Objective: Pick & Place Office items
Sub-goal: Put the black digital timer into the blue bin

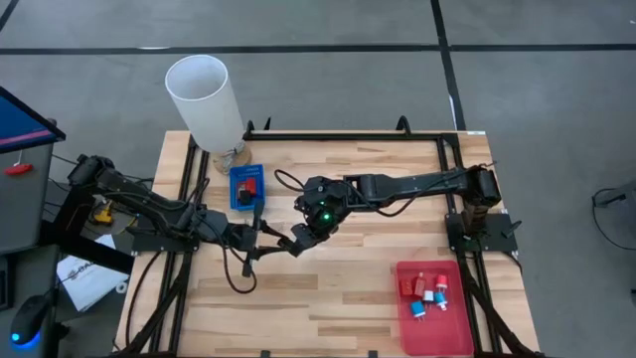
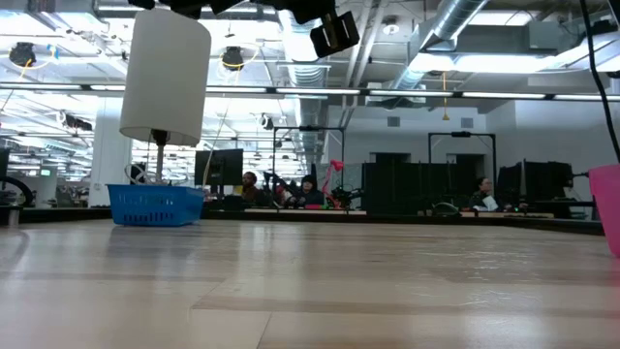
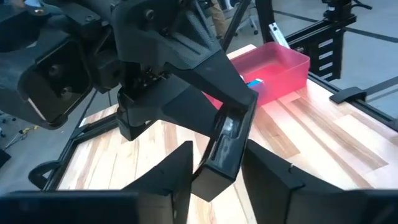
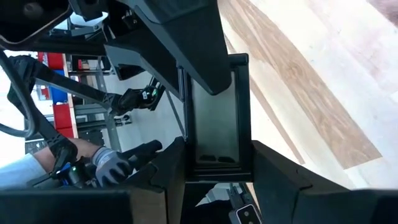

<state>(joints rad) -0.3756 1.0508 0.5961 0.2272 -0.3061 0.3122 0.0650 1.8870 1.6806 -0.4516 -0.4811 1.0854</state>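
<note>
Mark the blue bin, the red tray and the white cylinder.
blue bin [image 1: 237,189]: high view, left wall.
red tray [image 1: 452,323]: high view, bare floor near the front.
white cylinder [image 1: 209,104]: high view, its side wall.

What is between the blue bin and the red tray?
Seen from above, the right pincer, gripping a black piece, meets the left pincer there, up in the air. The low view shows bare table beneath them.

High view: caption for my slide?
Left gripper and right gripper meet at a black piece, between blue bin and red tray.
</note>
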